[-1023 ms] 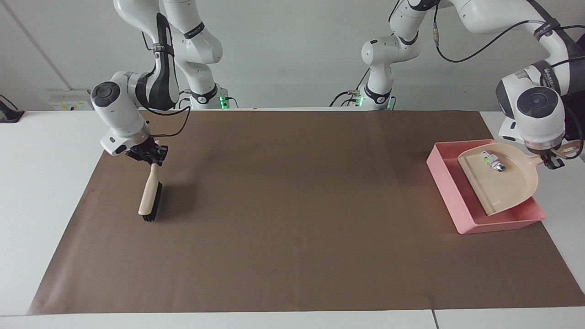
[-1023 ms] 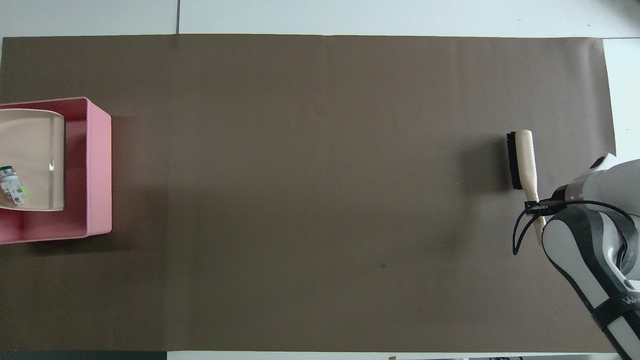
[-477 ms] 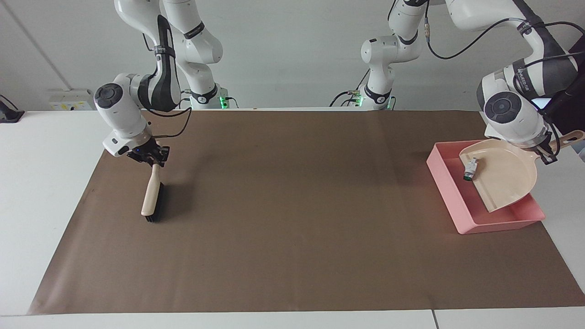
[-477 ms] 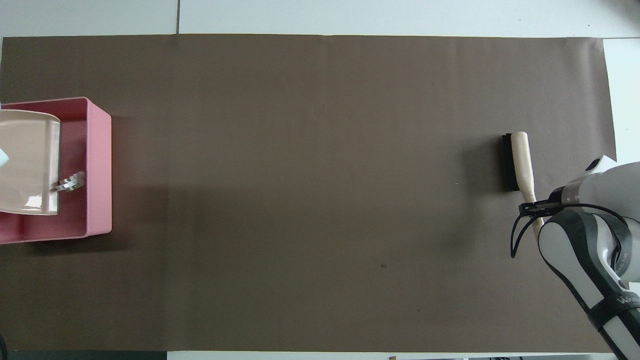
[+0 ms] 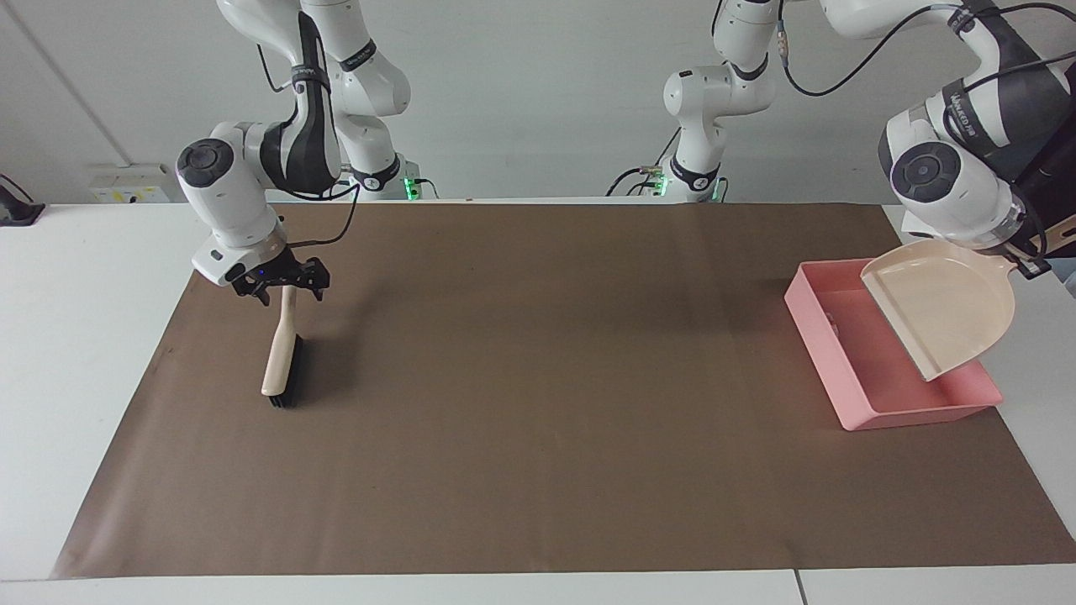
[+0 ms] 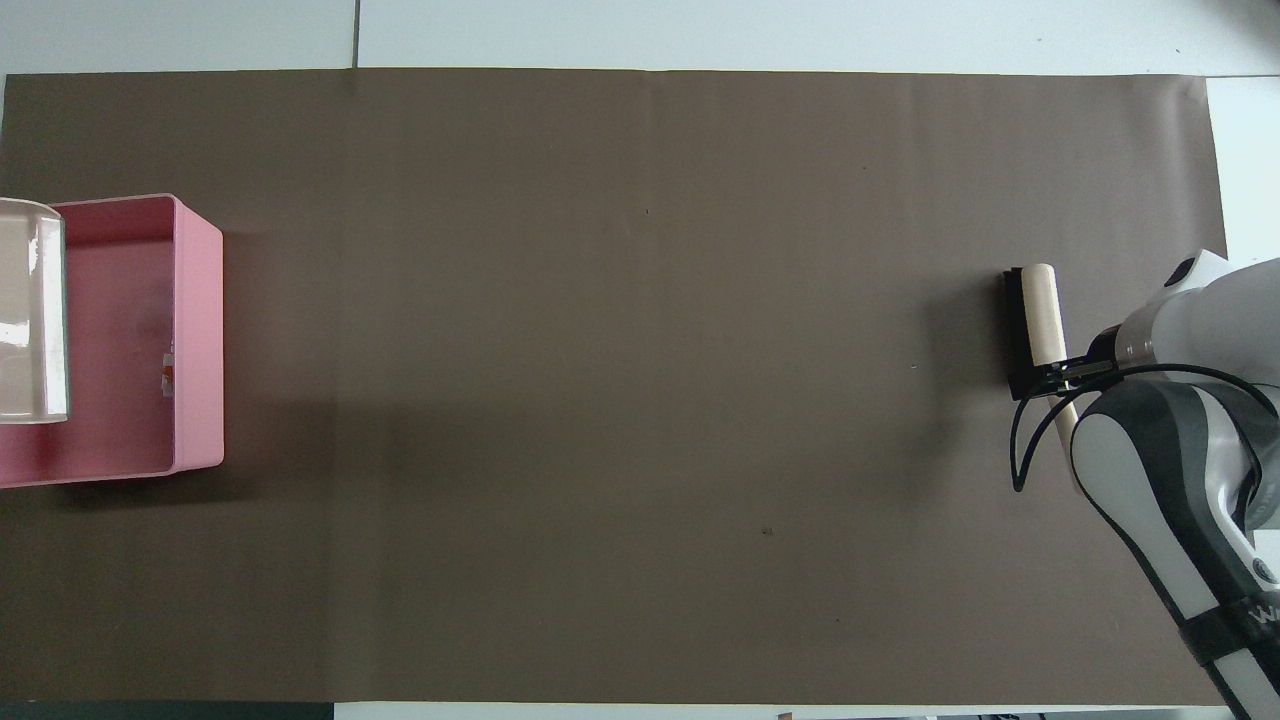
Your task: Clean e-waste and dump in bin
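- Brown paper sheet (image 5: 538,437) covers most of the white desk (image 5: 76,353); plain grey wall up top
- left pincer (image 5: 1027,262) is pinching the handle of the beige dustpan (image 5: 946,311), tipped steeply over the pink bin (image 5: 916,410) at the left arm's end; pan looks empty
- e-waste (image 6: 167,368) shows as a small white and orange bit on the bin floor by its wall; the black part I can't make out
- right pincer (image 5: 282,284) is open above the brush (image 5: 279,361) handle, bristles resting on the paper; looks let go
- my read: dumping's basically done; next is levelling the pan and setting it down clear of the bin
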